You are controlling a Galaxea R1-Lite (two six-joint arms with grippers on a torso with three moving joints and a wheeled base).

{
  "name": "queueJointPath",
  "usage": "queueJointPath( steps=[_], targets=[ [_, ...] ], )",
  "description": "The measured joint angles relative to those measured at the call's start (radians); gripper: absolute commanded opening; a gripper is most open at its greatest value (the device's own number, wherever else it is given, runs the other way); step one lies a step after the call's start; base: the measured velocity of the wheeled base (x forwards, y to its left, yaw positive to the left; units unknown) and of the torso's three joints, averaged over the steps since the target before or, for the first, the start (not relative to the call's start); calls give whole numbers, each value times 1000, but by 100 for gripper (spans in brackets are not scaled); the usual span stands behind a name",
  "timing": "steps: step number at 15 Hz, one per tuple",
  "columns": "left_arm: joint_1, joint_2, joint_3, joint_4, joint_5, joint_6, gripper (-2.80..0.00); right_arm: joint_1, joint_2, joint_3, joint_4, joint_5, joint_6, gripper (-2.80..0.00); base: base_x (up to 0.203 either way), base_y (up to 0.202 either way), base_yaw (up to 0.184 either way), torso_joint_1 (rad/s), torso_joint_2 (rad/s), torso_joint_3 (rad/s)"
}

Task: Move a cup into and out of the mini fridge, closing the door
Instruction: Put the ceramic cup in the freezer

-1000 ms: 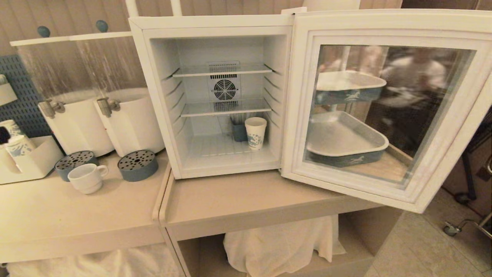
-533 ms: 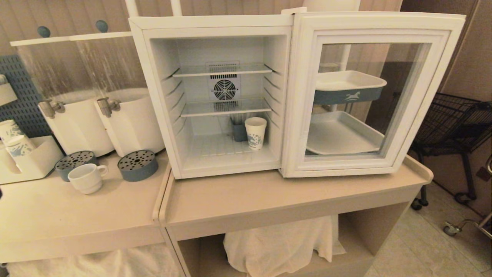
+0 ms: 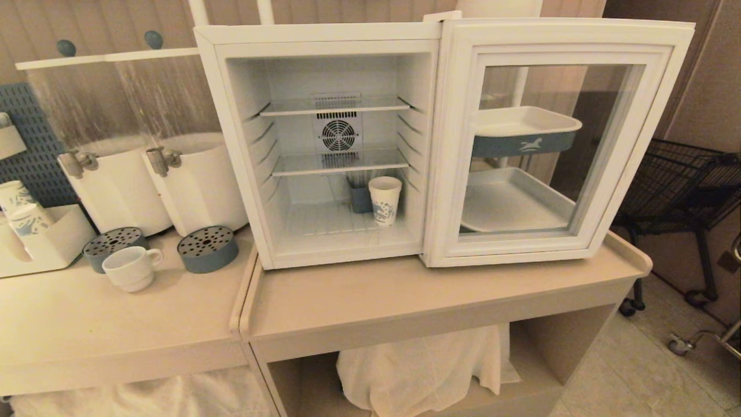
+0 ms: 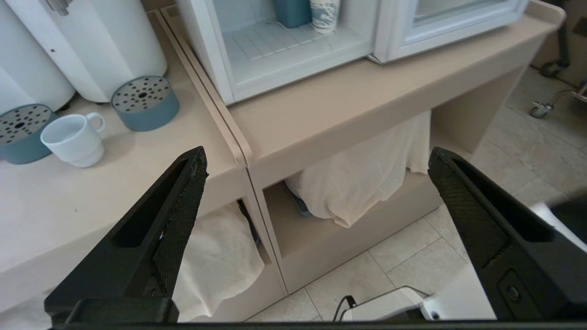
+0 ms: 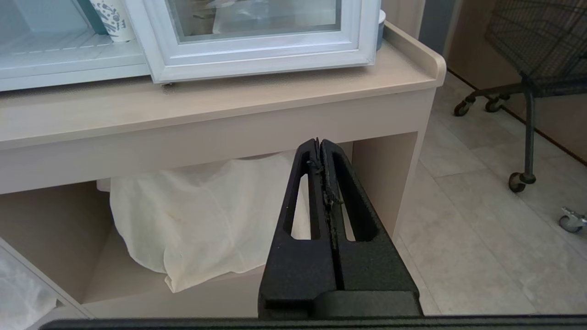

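Observation:
The cup [image 3: 132,267] is squat and white with a small handle, and stands on the left counter before a blue-grey drip tray; it also shows in the left wrist view [image 4: 73,140]. The mini fridge [image 3: 324,35] stands open on the right counter. Its door [image 3: 556,35] is swung fully out to the right. On the fridge floor are a blue-printed paper cup [image 3: 385,198] and a blue-grey container [image 3: 360,197]. My left gripper [image 4: 317,155] is open and empty, low in front of the counters. My right gripper [image 5: 319,142] is shut, parked low by the right counter. Neither arm shows in the head view.
Two white drink dispensers [image 3: 197,185] and two drip trays [image 3: 207,248] stand left of the fridge. Paper cups sit in a white holder [image 3: 26,223] at far left. Tiered trays [image 3: 524,130] show through the door glass. A black wire cart [image 3: 683,185] stands on the right.
The door has swung from angled out over the counter's front edge to fully open, flat to the right. The cup has not moved.

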Motion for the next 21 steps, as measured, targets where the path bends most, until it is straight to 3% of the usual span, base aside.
queueJointPath(
  steps=[4,5,9,12,16,18,21],
  targets=[
    [-21,-88,-5,60,53,0,0,0,0,0,0,0,0,-280,0,0,0,0,0,0],
    [-37,-107,-6,63,84,0,-280,0,0,0,0,0,0,-280,0,0,0,0,0,0],
    [-114,-147,-27,92,219,-24,-280,0,0,0,0,0,0,-280,0,0,0,0,0,0],
    [-127,-156,-68,181,244,-104,-280,0,0,0,0,0,0,-280,0,0,0,0,0,0],
    [-160,-153,-154,302,252,-126,-280,0,0,0,0,0,0,-280,0,0,0,0,0,0],
    [-232,-129,-319,422,252,-154,-280,0,0,0,0,0,0,-280,0,0,0,0,0,0],
    [-333,-105,-678,586,289,-193,-280,0,0,0,0,0,0,-280,0,0,0,0,0,0]
  ],
)
